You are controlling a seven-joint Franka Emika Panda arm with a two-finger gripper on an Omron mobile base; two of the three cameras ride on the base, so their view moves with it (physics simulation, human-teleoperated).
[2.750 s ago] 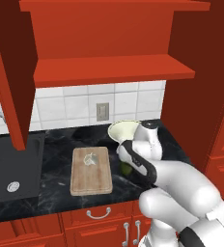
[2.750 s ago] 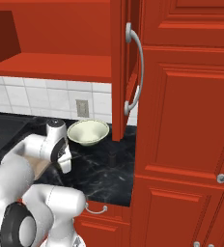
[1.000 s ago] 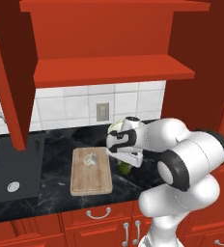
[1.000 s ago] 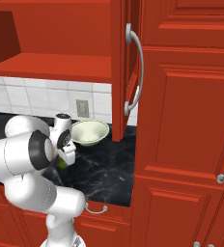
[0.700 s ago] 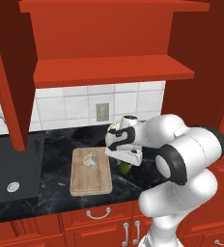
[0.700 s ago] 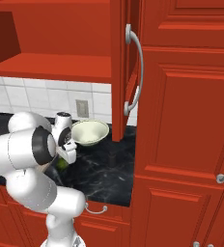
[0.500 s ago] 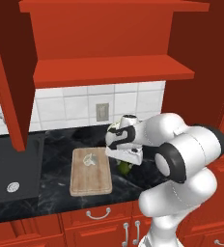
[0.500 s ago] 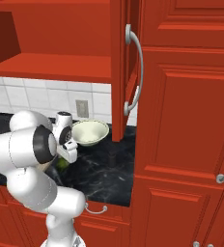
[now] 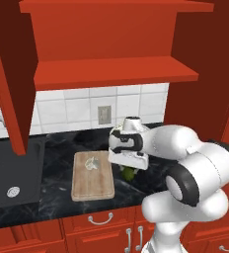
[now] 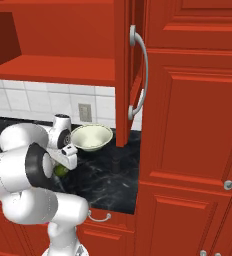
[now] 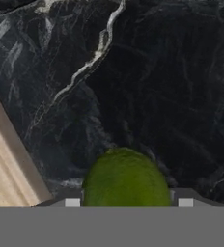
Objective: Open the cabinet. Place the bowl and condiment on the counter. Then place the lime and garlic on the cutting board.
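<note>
The lime (image 11: 126, 178) lies on the black counter (image 11: 157, 72) just right of the cutting board (image 9: 92, 185). My gripper (image 11: 128, 202) points down over it, open, with a finger tip on each side of the fruit and a narrow gap on both sides. The lime (image 9: 129, 173) peeks out under the hand, and the right base view shows the lime (image 10: 61, 170) below my gripper (image 10: 63, 162). The garlic (image 9: 92, 163) rests on the board. The bowl (image 10: 91, 137) stands on the counter behind the hand. The cabinet (image 9: 111, 71) stands open, its shelf bare.
A small dark upright thing (image 10: 117, 164), perhaps the condiment, stands on the counter below the open door (image 10: 125, 70). The dark sink (image 9: 8, 173) lies left of the board. A tall red cabinet (image 10: 188, 150) closes the counter on the right.
The arm has swung forward and brought the hand down over the lime. In the last second the hand barely shifted and its fingers spread wider. Lime, garlic and bowl have not moved.
</note>
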